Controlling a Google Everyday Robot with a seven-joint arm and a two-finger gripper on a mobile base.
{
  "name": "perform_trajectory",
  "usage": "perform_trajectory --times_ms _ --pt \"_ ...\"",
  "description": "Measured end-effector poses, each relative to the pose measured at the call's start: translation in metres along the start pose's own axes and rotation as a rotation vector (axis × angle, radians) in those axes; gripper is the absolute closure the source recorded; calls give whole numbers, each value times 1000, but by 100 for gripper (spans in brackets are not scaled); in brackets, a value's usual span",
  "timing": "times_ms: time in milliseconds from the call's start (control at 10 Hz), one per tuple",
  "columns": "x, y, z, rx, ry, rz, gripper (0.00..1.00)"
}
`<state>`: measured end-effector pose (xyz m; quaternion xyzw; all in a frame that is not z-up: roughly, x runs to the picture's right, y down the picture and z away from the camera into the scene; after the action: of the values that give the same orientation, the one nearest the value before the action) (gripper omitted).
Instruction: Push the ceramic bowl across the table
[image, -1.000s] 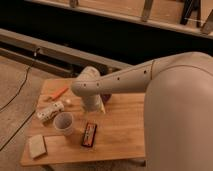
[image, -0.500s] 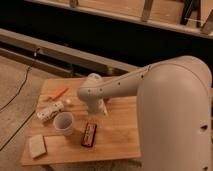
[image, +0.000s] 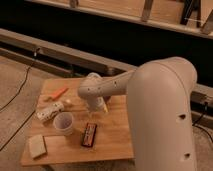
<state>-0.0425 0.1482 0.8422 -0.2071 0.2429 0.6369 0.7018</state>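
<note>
The table (image: 115, 145) has a light wooden plank top and stands in the middle of the camera view. My white arm reaches in from the right over its middle. The gripper (image: 95, 111) points down at the tabletop, just right of the white cup (image: 63, 123). The dark purple ceramic bowl shows only in part; it is mostly hidden behind my gripper.
On the table are an orange object (image: 59, 92) at the back left, a white patterned package (image: 48, 112), a dark snack bar (image: 89, 134) in front of the gripper and a pale sponge (image: 36, 146) at the front left corner. A cable (image: 20, 90) lies on the floor at left.
The bulky upper arm has swung left and away from the camera. The gripper end has stayed over nearly the same spot. The objects on the table have not moved.
</note>
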Motion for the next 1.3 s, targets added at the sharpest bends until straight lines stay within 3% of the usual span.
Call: perform_trajectory --times_ms 600,1300 --pt "-40 -17 7 3 -10 66 35" --pt "-64 3 18 -20 6 42 35"
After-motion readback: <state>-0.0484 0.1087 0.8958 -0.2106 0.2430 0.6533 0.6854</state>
